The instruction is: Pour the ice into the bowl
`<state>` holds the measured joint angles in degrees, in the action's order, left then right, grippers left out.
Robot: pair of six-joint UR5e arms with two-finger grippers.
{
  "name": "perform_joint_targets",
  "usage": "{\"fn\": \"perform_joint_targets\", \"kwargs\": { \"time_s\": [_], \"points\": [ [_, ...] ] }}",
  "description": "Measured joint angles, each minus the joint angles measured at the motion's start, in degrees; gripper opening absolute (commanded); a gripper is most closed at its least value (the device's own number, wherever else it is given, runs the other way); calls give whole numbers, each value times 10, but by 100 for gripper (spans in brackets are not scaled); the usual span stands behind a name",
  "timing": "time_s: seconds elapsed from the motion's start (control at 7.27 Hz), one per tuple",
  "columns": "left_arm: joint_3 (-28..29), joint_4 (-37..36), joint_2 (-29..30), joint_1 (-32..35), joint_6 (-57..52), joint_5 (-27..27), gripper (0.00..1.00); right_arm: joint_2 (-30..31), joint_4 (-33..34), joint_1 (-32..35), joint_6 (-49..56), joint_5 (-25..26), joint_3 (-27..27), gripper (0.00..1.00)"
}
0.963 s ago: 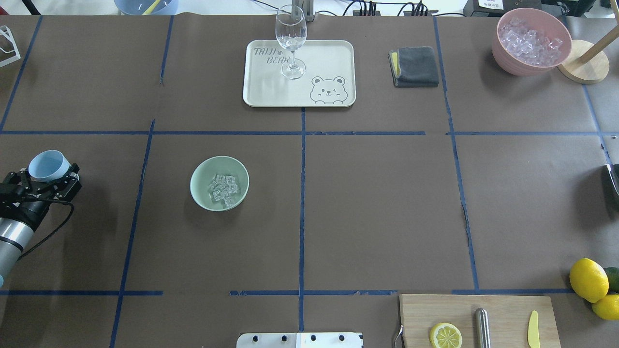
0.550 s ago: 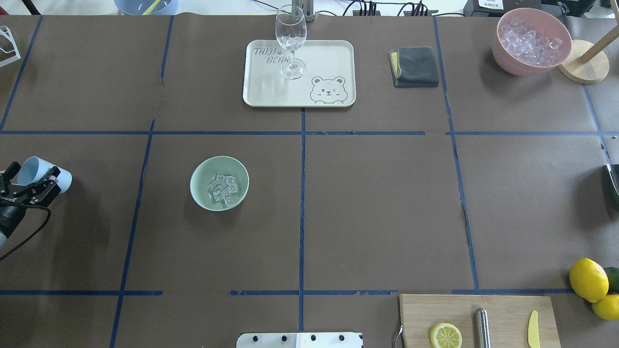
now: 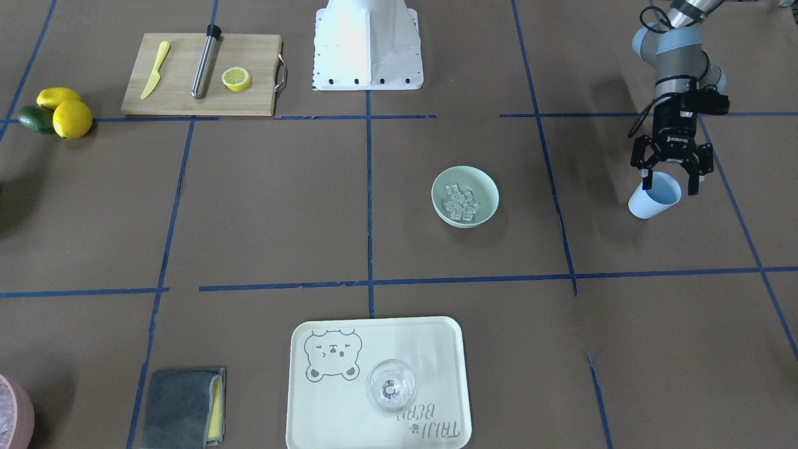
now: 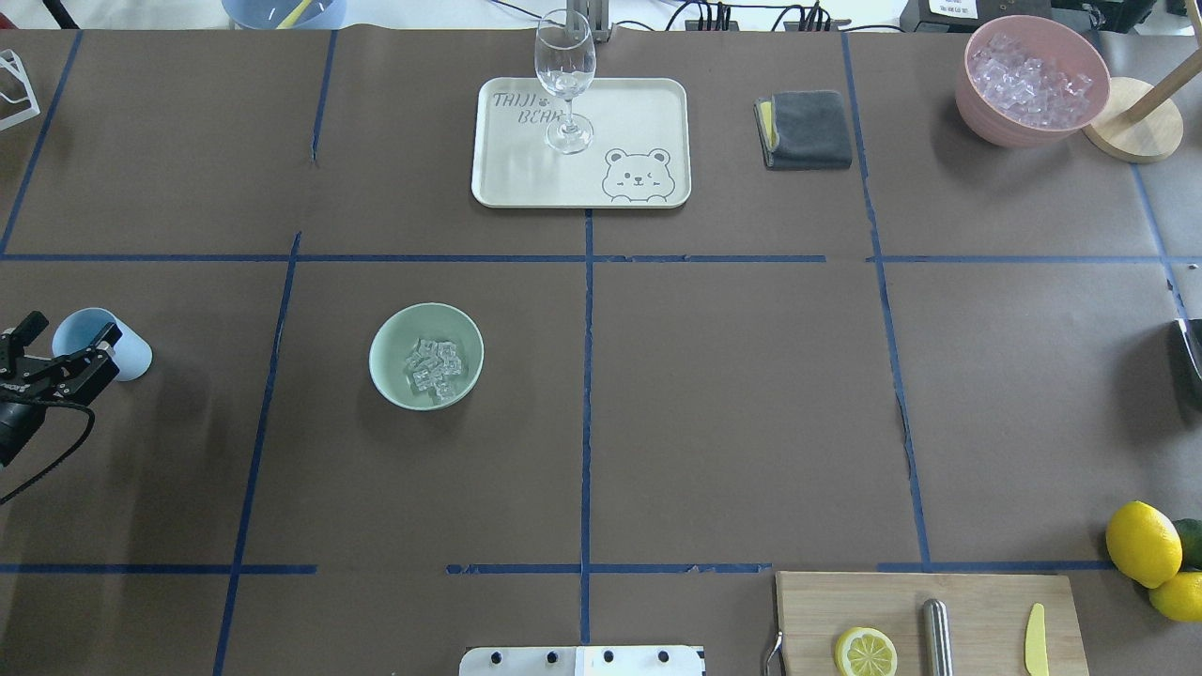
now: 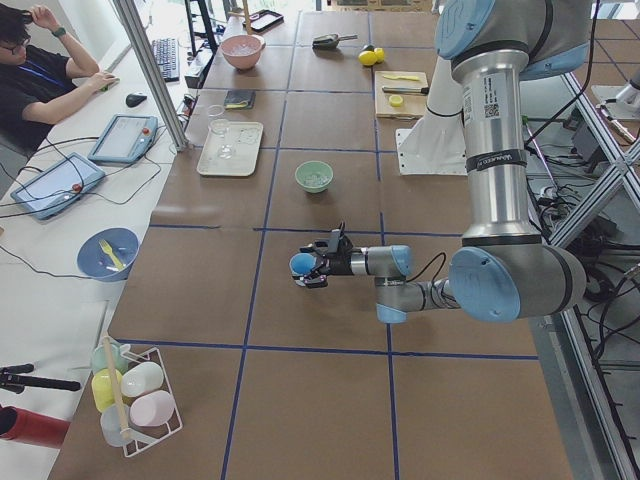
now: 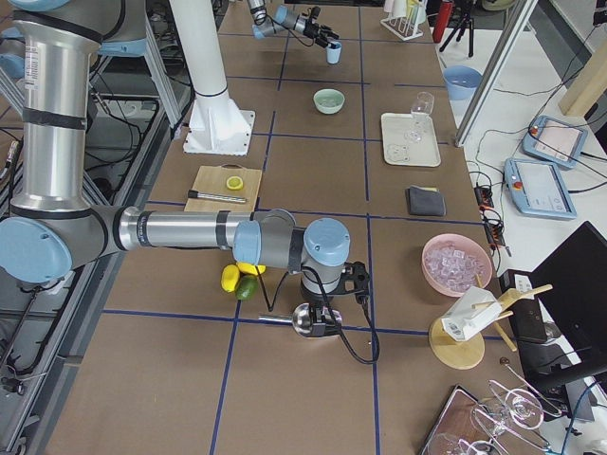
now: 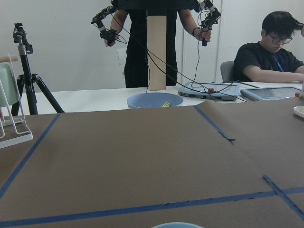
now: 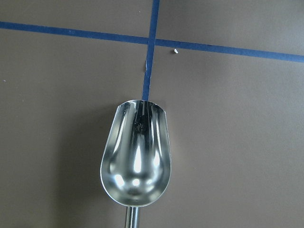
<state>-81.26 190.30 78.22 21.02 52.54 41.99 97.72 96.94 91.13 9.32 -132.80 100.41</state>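
the left gripper is half cut off by the overhead view's 9 o'clock edge, and its fingers cover part of the light blue cup; i can't tell whether they press it or stand clear. my left wrist view catches only a sliver of its rim at 6 o'clock. the right gripper is lost among dark shapes in the right-side view, and the scoop has its handle cut off at 6 o'clock. the ice is too small to count.

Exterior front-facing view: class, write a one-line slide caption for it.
Clear ice cubes lie in the round mint-green plastic bowl while the left gripper straddles a light blue cup off to one side.
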Motion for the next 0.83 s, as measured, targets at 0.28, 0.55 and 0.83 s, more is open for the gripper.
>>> {"fn": "perform_joint_targets", "kwargs": {
  "time_s": [0.28, 0.55, 0.83],
  "points": [
    [-34, -1, -7, 6, -37, 41, 99, 0, 0, 0, 0, 0, 0, 100],
    [-67, -7, -24, 62, -101, 134, 99, -1, 0, 1, 0, 0, 1, 100],
    [-90, -50, -33, 189, -202, 299, 99, -1, 0, 0, -3, 0, 7, 100]
  ]
}}
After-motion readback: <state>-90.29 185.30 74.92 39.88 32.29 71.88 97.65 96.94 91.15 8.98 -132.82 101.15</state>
